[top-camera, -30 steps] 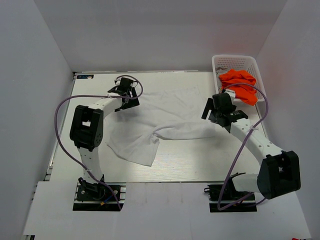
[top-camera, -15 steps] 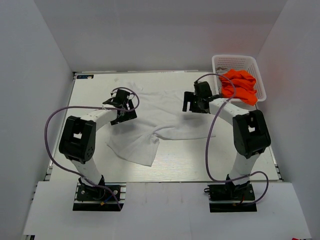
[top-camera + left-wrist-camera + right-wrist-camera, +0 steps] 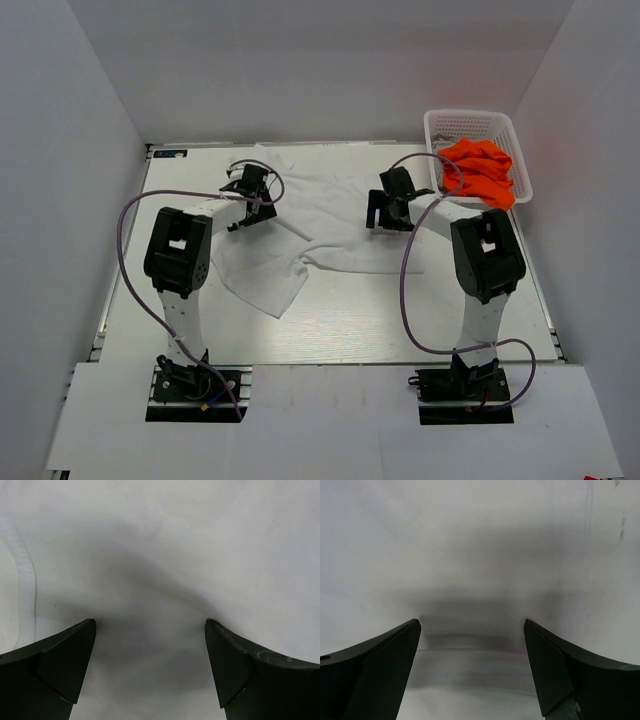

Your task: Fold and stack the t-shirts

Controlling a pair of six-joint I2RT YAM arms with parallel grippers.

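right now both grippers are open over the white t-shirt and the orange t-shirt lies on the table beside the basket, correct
Not quite. The top external view shows the orange t-shirt in the white lattice basket, not on the table beside it. The rest holds: left gripper and right gripper are open over the white t-shirt.

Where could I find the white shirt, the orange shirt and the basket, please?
white shirt (image 3: 330, 205): top view, flat middle of the cloth.
orange shirt (image 3: 480, 170): top view, bunched middle.
basket (image 3: 465, 125): top view, bare lattice at its far end.
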